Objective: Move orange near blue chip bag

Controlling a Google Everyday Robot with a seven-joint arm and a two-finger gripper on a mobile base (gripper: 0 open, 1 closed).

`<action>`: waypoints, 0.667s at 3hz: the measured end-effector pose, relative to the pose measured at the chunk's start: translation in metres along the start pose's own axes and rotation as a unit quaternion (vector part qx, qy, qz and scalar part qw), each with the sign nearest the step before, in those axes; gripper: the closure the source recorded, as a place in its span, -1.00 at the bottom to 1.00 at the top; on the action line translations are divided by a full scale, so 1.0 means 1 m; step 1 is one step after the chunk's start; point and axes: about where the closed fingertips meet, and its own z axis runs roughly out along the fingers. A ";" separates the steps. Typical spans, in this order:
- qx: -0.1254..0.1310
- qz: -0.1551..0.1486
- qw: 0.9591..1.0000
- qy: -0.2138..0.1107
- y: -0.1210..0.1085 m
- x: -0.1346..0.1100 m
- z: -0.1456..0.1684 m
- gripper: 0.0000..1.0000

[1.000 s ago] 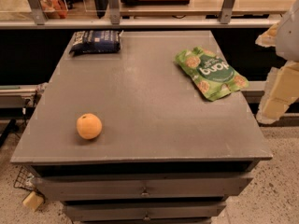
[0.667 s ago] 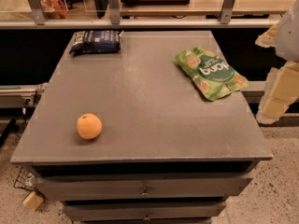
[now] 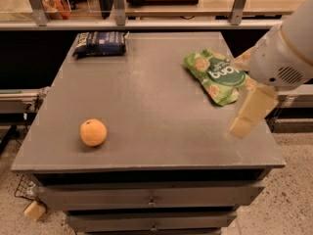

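Orange (image 3: 93, 132) sits alone on the front-left part of the grey table (image 3: 156, 102), close to the front edge and touching nothing. It is round, so there is no long axis to line up with and any approach heading works.

Blue chip bag (image 3: 100, 43) lies flat at the far-left corner. Its long side runs along the back edge. It is well apart from the orange and almost straight back from it along the table's left side. Bare tabletop lies between the two.

Gripper (image 3: 248, 115) hangs off the white arm (image 3: 283, 58) over the right side of the table, near the front-right corner. It is open. Nothing visible in it.

Key relation: the orange lies far toward the view's left of the gripper, over half the table's width away and a little nearer the front edge. The reach is therefore probably a long sideways traverse, then a descent.

Green bag (image 3: 217, 75) lies at the right, partly hidden by the arm. It looks clear of both the traverse and the orange-to-bag line.

Judgement: task not started; pick not yet made. Main risk is the orange rolling if it gets nudged on contact.
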 end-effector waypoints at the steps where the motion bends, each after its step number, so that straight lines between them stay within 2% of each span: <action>1: -0.056 0.012 0.993 -0.101 0.019 -0.045 0.062 -1.00; 2: -0.074 0.020 0.985 -0.152 0.027 -0.078 0.064 -1.00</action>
